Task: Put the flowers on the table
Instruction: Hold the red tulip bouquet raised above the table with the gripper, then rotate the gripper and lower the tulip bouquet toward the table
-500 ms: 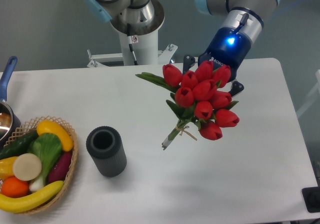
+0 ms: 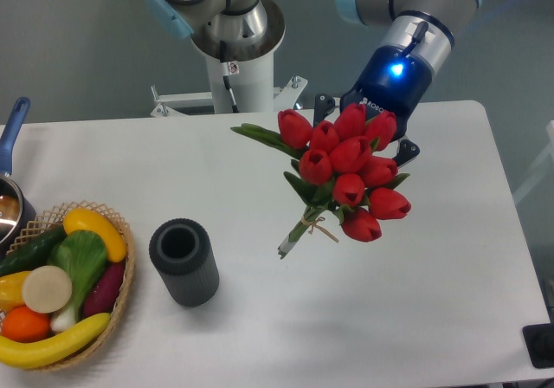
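Observation:
The flowers [image 2: 346,176] are a bunch of red tulips with green leaves and twine-tied stems. They hang tilted over the middle right of the white table [image 2: 450,284], heads up and right, stem ends [image 2: 286,248] pointing down and left. My gripper [image 2: 367,131] is behind the flower heads, under the blue-lit wrist [image 2: 394,76]. Its dark finger links show on either side of the bunch and its fingertips are hidden by the blooms. The bunch moves with the gripper, so it is shut on the flowers.
A dark ribbed cylinder [image 2: 183,261] stands upright left of the stems. A wicker basket [image 2: 121,297] of fruit and vegetables sits at the front left edge. A pot with a blue handle [image 2: 10,141] is at the far left. The arm's base [image 2: 235,54] stands behind the table.
The gripper and the flowers have barely moved. Nothing else has moved.

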